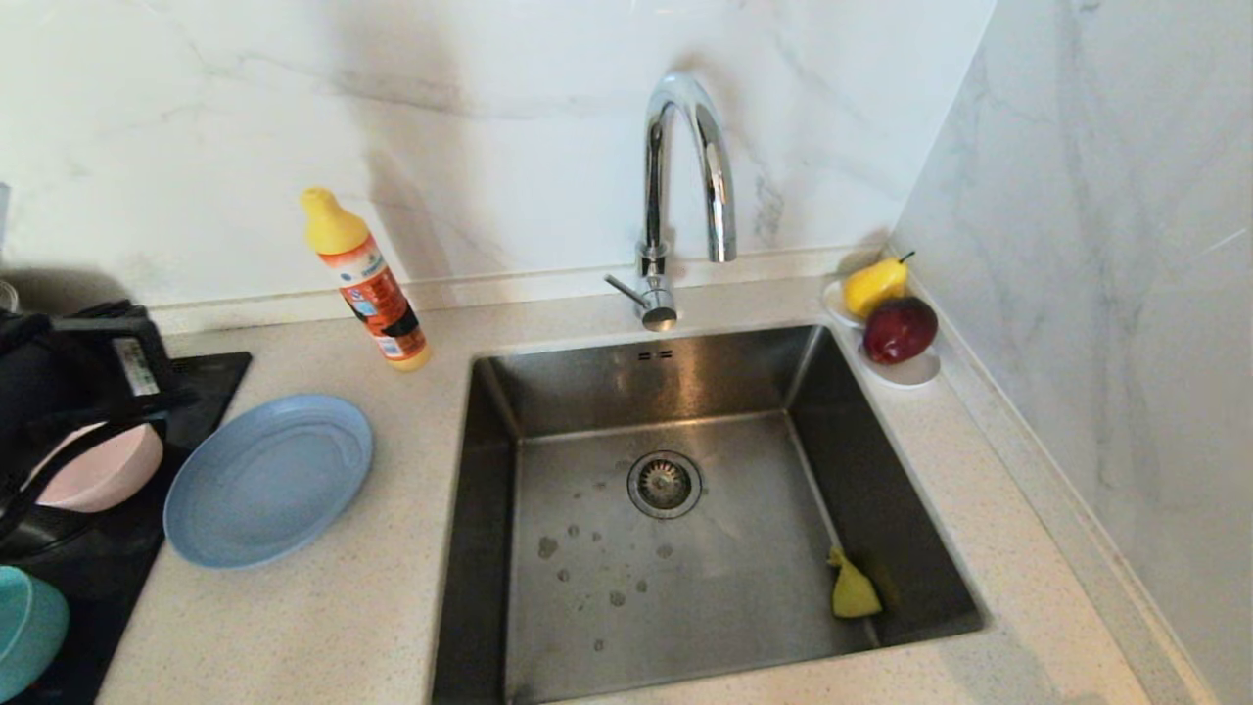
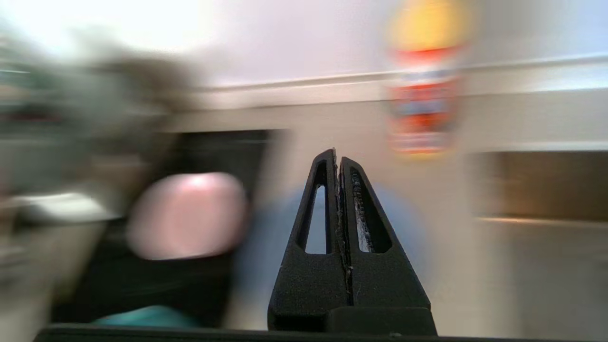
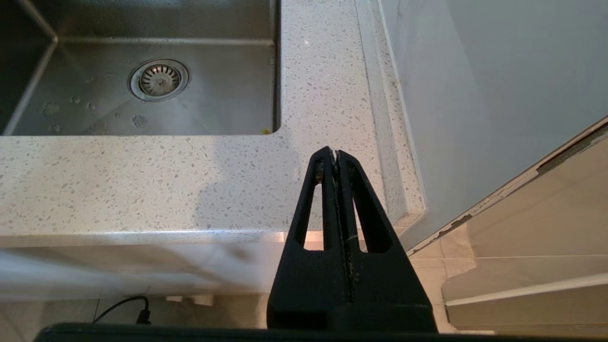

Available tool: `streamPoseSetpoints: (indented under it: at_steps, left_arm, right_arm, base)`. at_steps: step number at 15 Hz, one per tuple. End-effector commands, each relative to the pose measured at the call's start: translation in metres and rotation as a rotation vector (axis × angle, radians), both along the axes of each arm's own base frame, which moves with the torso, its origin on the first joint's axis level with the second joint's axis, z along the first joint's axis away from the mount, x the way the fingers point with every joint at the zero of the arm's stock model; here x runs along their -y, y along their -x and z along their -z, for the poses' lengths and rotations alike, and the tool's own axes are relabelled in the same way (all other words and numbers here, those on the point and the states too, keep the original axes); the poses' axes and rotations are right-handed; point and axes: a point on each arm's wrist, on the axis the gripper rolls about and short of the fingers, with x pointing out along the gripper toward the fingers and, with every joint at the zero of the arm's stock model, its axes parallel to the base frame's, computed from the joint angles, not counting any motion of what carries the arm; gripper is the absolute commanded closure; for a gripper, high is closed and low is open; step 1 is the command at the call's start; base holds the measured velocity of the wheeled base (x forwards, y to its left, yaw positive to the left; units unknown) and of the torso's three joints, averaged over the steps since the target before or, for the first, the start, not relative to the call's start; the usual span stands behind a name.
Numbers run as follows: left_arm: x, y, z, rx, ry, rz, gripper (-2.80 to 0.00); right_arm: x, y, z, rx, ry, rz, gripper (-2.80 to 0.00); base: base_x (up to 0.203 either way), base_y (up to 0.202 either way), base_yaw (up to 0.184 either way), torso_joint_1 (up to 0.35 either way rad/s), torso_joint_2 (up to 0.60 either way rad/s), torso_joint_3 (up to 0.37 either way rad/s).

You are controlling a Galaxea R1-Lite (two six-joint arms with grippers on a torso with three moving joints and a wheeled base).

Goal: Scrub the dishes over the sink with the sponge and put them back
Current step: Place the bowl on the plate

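Left tool (image 2: 339,161) pressed together, empty, above dishes at tabletop's left — plate (image 1: 267,480), pink bowl (image 1: 103,468), teal bowl (image 1: 29,627) (likely staged for pickup). Right tool (image 3: 336,159) pressed together, parked off tabletop edge. Sponge (image 1: 852,590) inside sink (image 1: 489,441) — near right wall.

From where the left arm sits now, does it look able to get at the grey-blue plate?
Probably yes. The left gripper, jaws shut and empty, hangs over the black mat beside the pink bowl, and the plate lies flat on the counter right next to it with nothing on it or between them. The jaws must open first.
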Motion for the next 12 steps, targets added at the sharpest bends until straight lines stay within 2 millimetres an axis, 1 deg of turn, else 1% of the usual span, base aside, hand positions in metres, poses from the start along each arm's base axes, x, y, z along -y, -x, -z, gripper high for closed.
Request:
streamPoseSetpoints:
  at_steps: [1,3,5,6,8,9,10,12]
  left_arm:
    - [-0.013,0.015,-0.004,0.007,-0.053,-0.121,0.0]
    - [-0.02,0.009,0.002,-0.059,-0.069,-0.173,0.0]
    - [-0.022,0.002,0.004,-0.114,-0.072,-0.192,0.0]
    - [-0.026,-0.007,0.008,-0.155,-0.072,-0.211,0.0]
    - [-0.038,-0.039,0.021,-0.266,-0.042,-0.246,0.0]
    - [-0.045,-0.056,0.023,-0.299,-0.004,-0.269,0.0]
    - [-0.052,-0.07,0.019,-0.311,0.046,-0.288,0.0]
    - [-0.065,-0.084,0.019,-0.375,0.17,-0.274,0.0]
  right_arm:
    - [0.0,0.0,0.0,0.002,0.0,-0.002,0.0]
    - [0.0,0.0,0.0,0.0,0.0,-0.001,0.0]
    - [0.0,0.0,0.0,0.002,0.0,-0.002,0.0]
    - [0.0,0.0,0.0,0.002,0.0,-0.002,0.0]
    - [0.0,0.0,0.0,0.002,0.0,-0.002,0.0]
    - [0.0,0.0,0.0,0.0,0.0,-0.001,0.0]
    - [0.0,0.0,0.0,0.002,0.0,-0.001,0.0]
    - [0.0,0.0,0.0,0.002,0.0,-0.001,0.0]
  base:
    - [0.0,0.0,0.0,0.0,0.0,0.0]
    - [0.0,0.0,0.0,0.0,0.0,0.0]
    - [0.0,0.0,0.0,0.0,0.0,0.0]
    - [0.0,0.0,0.0,0.0,0.0,0.0]
    - [0.0,0.0,0.0,0.0,0.0,0.0]
    - [0.0,0.0,0.0,0.0,0.0,0.0]
    - [0.0,0.0,0.0,0.0,0.0,0.0]
    - [0.0,0.0,0.0,0.0,0.0,0.0]
